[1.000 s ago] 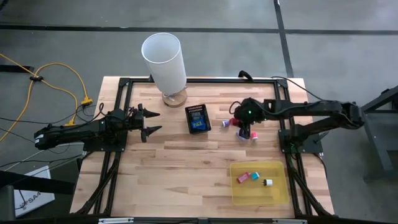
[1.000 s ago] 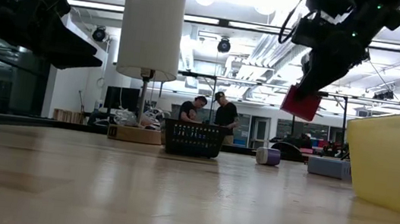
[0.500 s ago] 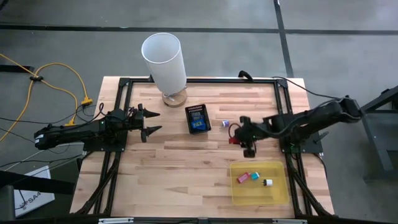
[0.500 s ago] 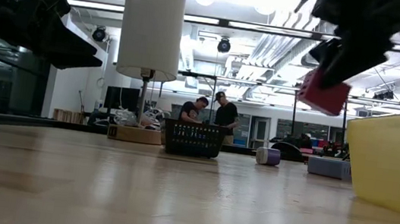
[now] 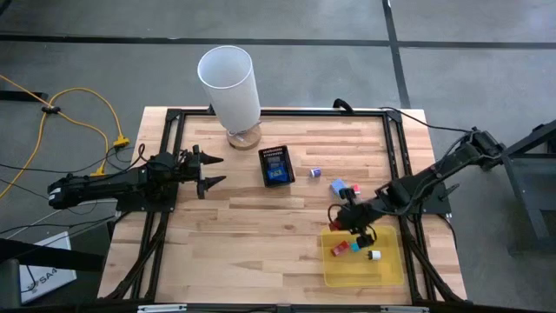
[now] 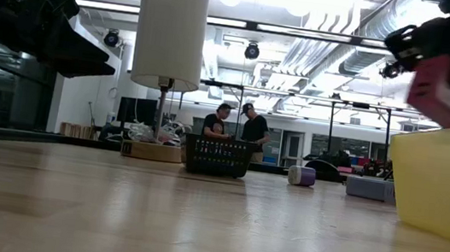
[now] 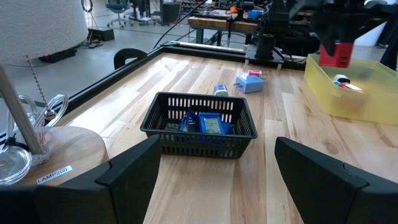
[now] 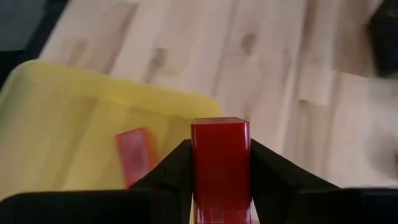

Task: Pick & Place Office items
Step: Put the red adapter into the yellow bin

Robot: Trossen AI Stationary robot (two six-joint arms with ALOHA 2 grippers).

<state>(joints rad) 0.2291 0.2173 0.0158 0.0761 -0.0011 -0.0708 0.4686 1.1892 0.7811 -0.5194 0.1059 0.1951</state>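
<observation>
R gripper [image 8: 221, 186] clamped on red block [image 8: 220, 158] above yellow tray [image 5: 387, 271] edge, L gripper [image 5: 211, 172] wide, empty, near black mesh basket [image 5: 277, 166]

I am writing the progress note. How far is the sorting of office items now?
Done: three small pieces lie in the yellow tray. In hand: the right pincer holds a red block above the tray's edge. Left: a pale blue block and a purple piece remain on the table.
</observation>
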